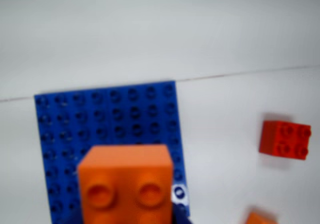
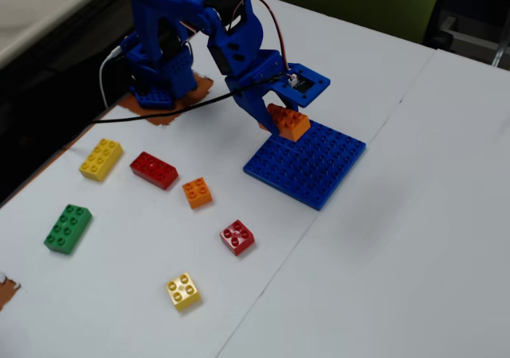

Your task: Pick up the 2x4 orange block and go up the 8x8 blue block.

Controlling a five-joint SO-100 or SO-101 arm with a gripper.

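Observation:
My blue gripper (image 2: 280,119) is shut on the 2x4 orange block (image 2: 288,122). It holds the block at the corner of the 8x8 blue block (image 2: 311,165) nearest the arm's base. The block does not touch the plate. In the wrist view the orange block (image 1: 127,181) fills the bottom centre, with two studs showing. The blue plate (image 1: 107,116) lies behind and under it. My fingers are mostly hidden there.
On the white table left of the plate lie a yellow brick (image 2: 101,159), a red brick (image 2: 154,170), a small orange brick (image 2: 197,191), a green brick (image 2: 68,228), a small red brick (image 2: 237,237) and a small yellow brick (image 2: 183,291). The arm's base (image 2: 163,79) stands at the back.

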